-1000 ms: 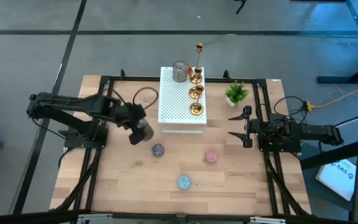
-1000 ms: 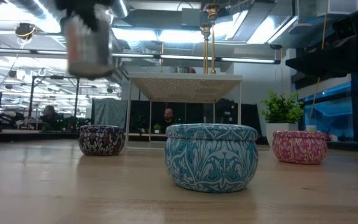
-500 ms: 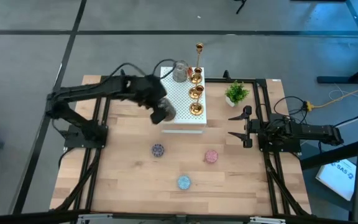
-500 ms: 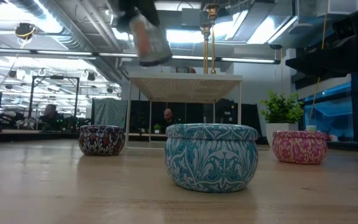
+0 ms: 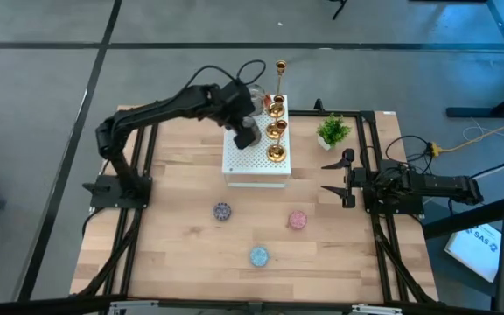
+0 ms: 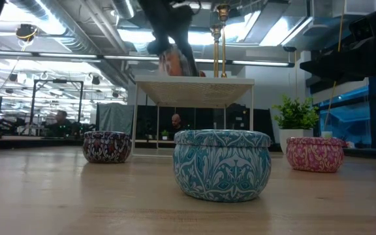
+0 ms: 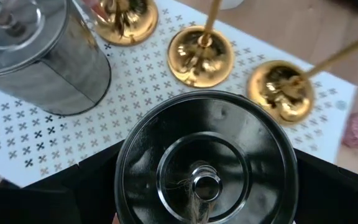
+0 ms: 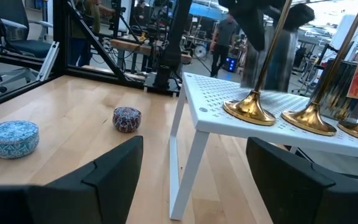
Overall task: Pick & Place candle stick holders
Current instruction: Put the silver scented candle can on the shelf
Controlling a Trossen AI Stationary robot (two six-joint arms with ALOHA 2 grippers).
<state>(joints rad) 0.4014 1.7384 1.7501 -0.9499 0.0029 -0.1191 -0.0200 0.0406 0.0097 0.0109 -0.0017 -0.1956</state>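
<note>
Carrying a silver cup [image 7: 207,165] pinched in my left gripper's [image 5: 246,133] fingers, I hover above the white box [image 5: 256,162], upper centre. Three tins [image 5: 223,211] await; right gripper [image 5: 338,178] idles spread.

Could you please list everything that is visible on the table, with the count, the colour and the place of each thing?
wooden table: one, light wood, under everything
perforated metal stand: one, white, far middle of the table
shiny gold candle stick holders: three, gold, in a row along the stand's right side, the tall thin one farthest
silvery cylindrical cups: two, silver, one standing on the stand's far end, one held above the stand
small round patterned tins: three, dark, pink, blue, on the table nearer than the stand
small potted plant: one, green, right of the stand
left gripper: above the stand, jaws closed on a silvery cup
right gripper: at the table's right side, jaws open and empty
</note>
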